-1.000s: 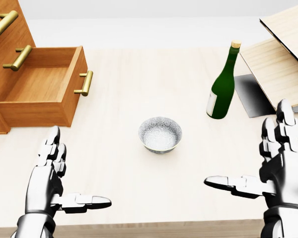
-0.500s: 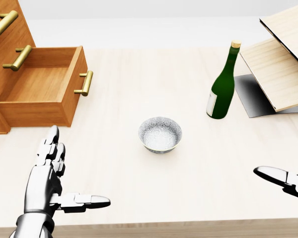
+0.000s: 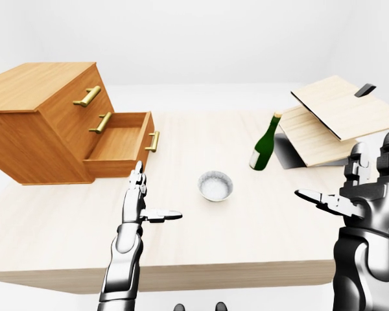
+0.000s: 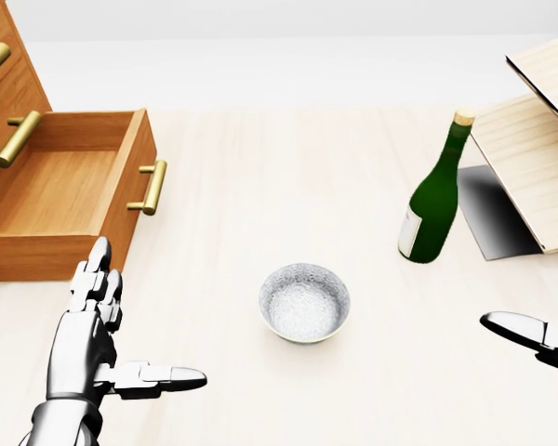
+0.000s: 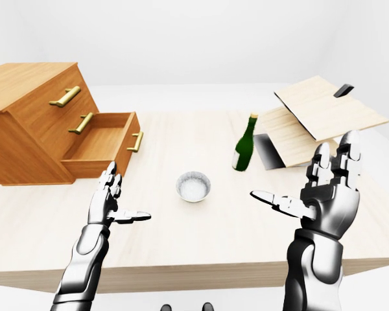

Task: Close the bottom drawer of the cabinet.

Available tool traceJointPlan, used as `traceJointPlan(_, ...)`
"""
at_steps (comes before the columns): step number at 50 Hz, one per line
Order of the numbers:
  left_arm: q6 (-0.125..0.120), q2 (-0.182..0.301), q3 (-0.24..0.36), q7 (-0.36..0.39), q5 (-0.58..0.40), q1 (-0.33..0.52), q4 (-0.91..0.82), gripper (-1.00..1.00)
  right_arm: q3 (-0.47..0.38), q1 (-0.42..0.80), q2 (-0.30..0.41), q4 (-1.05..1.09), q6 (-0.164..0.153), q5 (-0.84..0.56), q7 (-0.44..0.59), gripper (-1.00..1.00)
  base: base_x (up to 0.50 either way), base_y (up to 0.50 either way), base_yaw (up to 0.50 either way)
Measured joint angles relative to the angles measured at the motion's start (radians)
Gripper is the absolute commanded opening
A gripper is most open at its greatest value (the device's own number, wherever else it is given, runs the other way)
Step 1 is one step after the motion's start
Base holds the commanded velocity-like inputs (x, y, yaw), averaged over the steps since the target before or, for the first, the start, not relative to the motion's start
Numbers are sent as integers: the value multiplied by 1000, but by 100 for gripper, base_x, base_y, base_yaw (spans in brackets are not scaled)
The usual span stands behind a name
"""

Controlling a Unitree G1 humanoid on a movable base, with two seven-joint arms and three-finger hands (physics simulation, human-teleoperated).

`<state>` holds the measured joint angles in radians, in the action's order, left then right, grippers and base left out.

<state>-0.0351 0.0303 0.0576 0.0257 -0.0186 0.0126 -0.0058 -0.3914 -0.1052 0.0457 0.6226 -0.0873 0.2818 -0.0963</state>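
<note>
Standing on the table (image 4: 260,186): 1 cabinet (image 3: 35,123), 1 bowl (image 4: 304,302), 1 bottle (image 4: 434,200).

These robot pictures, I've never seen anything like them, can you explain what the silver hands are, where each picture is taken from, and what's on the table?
These are simulator renders from three cameras on a humanoid robot's head, looking out over its own arms: one head view and a left-eye and right-eye pair showing nearly the same scene. The silver shapes are its five-finger hands: the left hand and right hand, both open and holding nothing. On the pale wooden table stand a wooden cabinet with its bottom drawer pulled out, a small bowl, a green bottle, and stacked wooden boards at the right. The job is closing that drawer; neither hand touches it yet.
</note>
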Motion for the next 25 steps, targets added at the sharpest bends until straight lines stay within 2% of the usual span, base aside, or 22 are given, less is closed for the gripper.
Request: traceJointPlan(25,-3,2,3,-2,1,8,5,100,-2,6,2,7,0,3,0,100,34,0,0)
